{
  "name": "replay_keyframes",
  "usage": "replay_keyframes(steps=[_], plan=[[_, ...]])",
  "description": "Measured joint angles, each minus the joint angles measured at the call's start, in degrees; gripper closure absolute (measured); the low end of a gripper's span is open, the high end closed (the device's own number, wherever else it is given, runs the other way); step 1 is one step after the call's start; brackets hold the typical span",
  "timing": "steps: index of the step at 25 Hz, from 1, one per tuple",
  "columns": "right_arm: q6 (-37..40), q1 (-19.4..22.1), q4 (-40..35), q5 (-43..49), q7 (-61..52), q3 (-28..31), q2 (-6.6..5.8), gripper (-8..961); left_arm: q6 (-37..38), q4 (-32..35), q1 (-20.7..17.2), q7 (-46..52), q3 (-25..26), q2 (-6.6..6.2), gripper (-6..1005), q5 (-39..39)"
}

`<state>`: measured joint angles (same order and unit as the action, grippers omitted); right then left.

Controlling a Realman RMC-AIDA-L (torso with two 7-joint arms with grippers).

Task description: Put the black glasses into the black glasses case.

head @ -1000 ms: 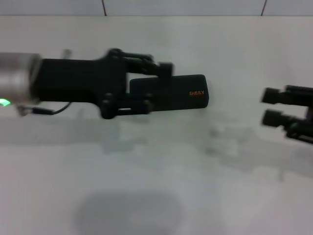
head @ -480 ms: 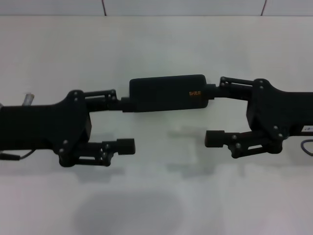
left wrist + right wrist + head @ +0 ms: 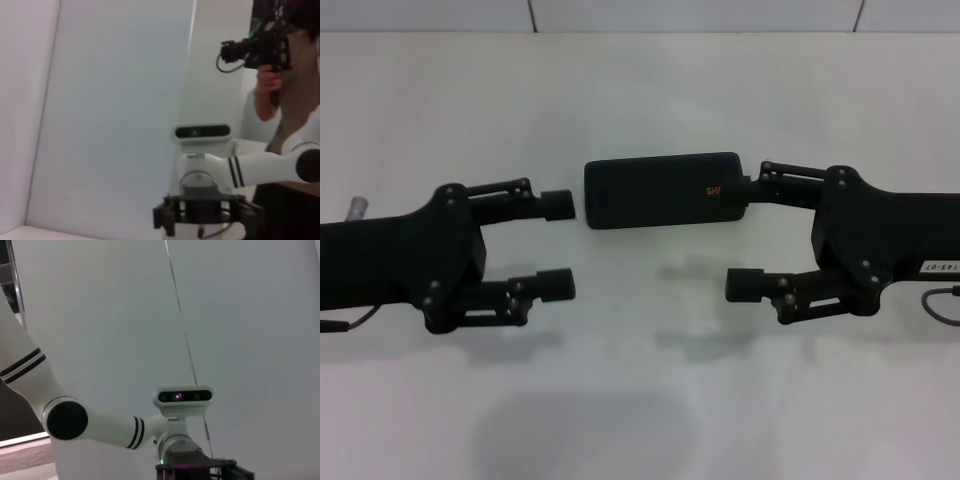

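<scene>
The black glasses case (image 3: pixel 655 190) lies closed on the white table, in the middle of the head view, with orange lettering near its right end. The black glasses are not in view. My left gripper (image 3: pixel 560 245) is open just left of the case, its upper finger a small gap from the case's left end. My right gripper (image 3: pixel 742 238) is open at the case's right end, and its upper finger overlaps that end and hides part of the lettering. I cannot tell whether it touches the case.
The white table (image 3: pixel 640 400) ends at a tiled wall at the back. The left wrist view shows my right wrist camera (image 3: pixel 202 132) and a person holding a camera (image 3: pixel 265 47). The right wrist view shows my left wrist camera (image 3: pixel 182 396) and my left arm.
My left gripper was around the case's left part, then dropped back to the left and now stands clear of it. My right gripper came in from the far right to the case's right end.
</scene>
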<state>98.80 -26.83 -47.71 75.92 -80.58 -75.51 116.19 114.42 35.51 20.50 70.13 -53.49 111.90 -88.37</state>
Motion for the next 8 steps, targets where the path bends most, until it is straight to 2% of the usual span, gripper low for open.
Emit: replay_keyframes(steps=[8], plan=[[0.1, 0.0, 0.3, -0.9, 0.6, -1.0, 0.0, 75, 0.0, -0.2, -0.1, -0.3, 0.8, 0.08, 246, -0.4]])
